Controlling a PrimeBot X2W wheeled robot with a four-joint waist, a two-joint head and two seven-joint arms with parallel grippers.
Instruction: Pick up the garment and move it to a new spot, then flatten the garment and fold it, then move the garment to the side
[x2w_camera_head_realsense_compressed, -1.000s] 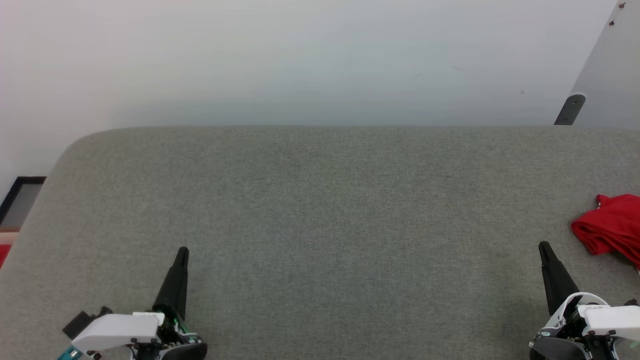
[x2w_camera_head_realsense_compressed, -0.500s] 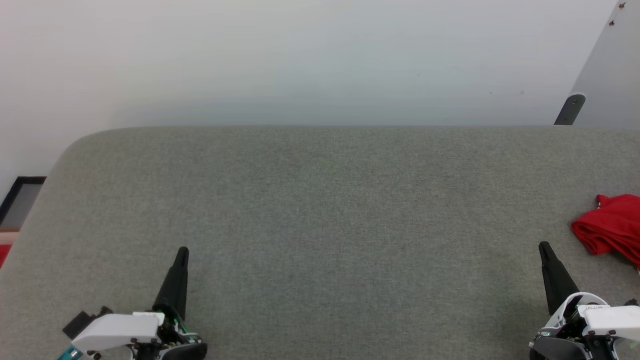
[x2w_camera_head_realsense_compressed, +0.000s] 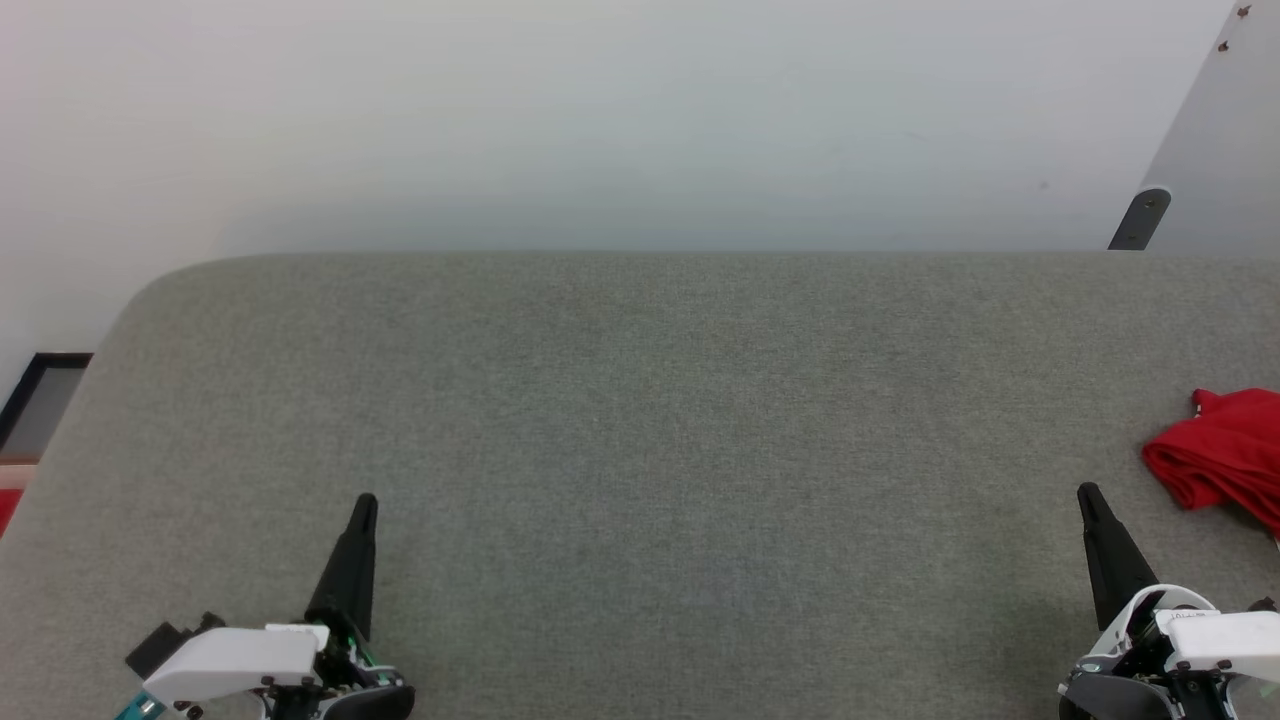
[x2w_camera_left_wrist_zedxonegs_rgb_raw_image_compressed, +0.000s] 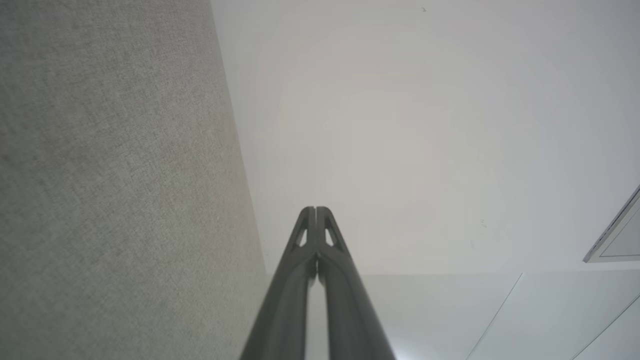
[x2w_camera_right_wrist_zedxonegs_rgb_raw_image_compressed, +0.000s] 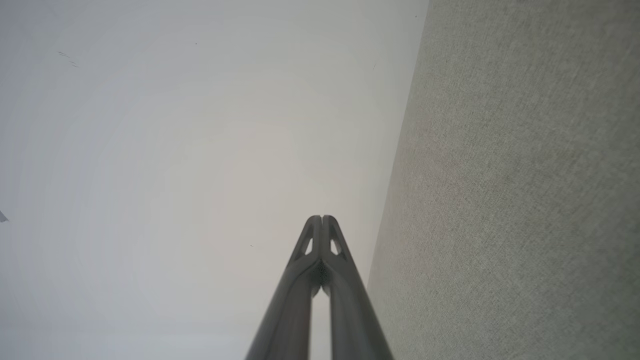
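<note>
The garment (x2w_camera_head_realsense_compressed: 1222, 455) lies bunched in red folds at the right edge of the head view, on the grey fabric surface (x2w_camera_head_realsense_compressed: 640, 430); most of it is cut off by the frame. Just left of and below it my right gripper (x2w_camera_head_realsense_compressed: 1088, 495) points up the view, shut and empty. My left gripper (x2w_camera_head_realsense_compressed: 365, 503) rests at the lower left, also shut with nothing in it. In the wrist views the left gripper (x2w_camera_left_wrist_zedxonegs_rgb_raw_image_compressed: 315, 210) and the right gripper (x2w_camera_right_wrist_zedxonegs_rgb_raw_image_compressed: 322, 218) each show fingertips pressed together against a pale wall.
A white wall rises behind the surface's far edge. A dark bracket (x2w_camera_head_realsense_compressed: 1140, 218) under a slanted pale panel stands at the back right. A dark-framed object (x2w_camera_head_realsense_compressed: 40, 400) and a red patch (x2w_camera_head_realsense_compressed: 8, 505) sit beyond the rounded left edge.
</note>
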